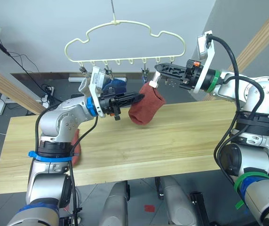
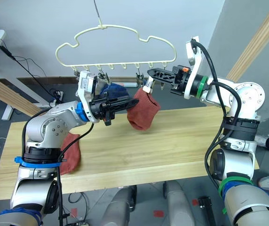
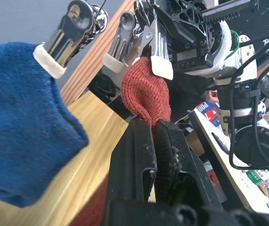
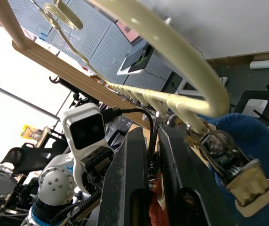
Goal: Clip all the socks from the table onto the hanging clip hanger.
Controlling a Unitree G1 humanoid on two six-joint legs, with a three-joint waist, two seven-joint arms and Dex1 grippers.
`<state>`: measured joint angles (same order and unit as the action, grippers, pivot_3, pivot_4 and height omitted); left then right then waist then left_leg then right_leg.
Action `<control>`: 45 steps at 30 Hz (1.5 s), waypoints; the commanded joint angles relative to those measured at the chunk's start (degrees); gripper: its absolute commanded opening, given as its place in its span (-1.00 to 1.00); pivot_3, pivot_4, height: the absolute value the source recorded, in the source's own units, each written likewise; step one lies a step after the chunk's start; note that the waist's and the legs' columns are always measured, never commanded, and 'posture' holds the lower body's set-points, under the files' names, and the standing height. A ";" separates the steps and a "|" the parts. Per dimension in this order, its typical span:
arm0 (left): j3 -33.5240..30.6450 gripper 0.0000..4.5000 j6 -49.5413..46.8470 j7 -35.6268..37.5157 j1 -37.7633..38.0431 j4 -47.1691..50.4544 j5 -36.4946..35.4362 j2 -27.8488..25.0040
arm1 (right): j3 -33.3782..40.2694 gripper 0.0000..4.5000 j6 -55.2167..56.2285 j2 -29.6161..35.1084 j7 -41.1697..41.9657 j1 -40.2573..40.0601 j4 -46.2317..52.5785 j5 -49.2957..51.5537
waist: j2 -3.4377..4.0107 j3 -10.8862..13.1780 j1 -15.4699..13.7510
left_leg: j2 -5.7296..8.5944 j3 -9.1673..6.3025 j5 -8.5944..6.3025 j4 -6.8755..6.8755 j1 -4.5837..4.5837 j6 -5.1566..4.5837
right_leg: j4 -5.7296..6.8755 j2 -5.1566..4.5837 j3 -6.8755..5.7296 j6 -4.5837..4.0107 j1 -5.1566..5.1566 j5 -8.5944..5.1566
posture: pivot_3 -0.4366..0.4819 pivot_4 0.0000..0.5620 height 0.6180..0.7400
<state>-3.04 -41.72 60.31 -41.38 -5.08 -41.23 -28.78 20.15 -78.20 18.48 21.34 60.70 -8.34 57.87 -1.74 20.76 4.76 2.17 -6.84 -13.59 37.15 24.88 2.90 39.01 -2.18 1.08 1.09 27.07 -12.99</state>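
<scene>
Under clip hanger (image 1: 125,42) | left tool (image 1: 141,97) grips rust-red sock (image 1: 146,108) | right tool (image 1: 157,69) pinches clip (image 3: 160,52)

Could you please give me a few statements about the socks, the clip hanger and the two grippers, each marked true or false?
1. The left gripper holds a rust-red sock. True.
2. The right gripper is closed around a clip at the rust-red sock's upper edge. True.
3. A blue sock lies flat on the table. False: it hangs from the clip hanger.
4. Another rust-red sock lies on the table near the left arm. True.
5. The hanger lies on the table. False: it hangs above it.
</scene>
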 commanded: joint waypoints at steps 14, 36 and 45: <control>-1.15 -1.00 0.44 0.18 -2.05 0.63 -0.43 0.97 | -0.83 -0.39 0.12 -0.34 1.01 -0.48 3.53 1.75 | 0.00 0.00 0.00 | 0.00 0.00 0.00 0.04 0.00 0.00 | 0.03 0.00 0.00 0.00 0.00 0.00 | -0.19 0.34 1.00; -1.93 0.00 0.58 -1.44 -1.11 -0.01 2.29 -0.79 | -8.03 1.00 8.74 6.41 -11.81 -19.45 35.54 -9.78 | -0.01 0.00 0.34 | -0.03 -0.03 0.00 0.24 0.01 0.00 | 0.27 0.04 0.00 0.02 0.00 0.01 | -0.24 0.33 1.00; -8.82 0.99 -6.12 -7.04 4.11 14.36 -4.40 -6.10 | -19.20 1.00 20.72 2.54 -23.46 -23.57 42.46 -28.90 | -0.01 0.00 0.16 | 0.01 -0.09 0.01 0.74 0.02 0.01 | 0.55 0.08 0.03 0.08 -0.02 0.01 | -0.23 0.29 1.00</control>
<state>-9.88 -47.16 54.39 -36.96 3.79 -42.78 -34.43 2.43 -60.28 21.65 -0.34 37.00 30.42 31.56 -1.75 20.76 4.92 2.18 -6.92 -13.58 37.90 24.90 2.91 39.56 -2.11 1.12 1.18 27.05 -12.98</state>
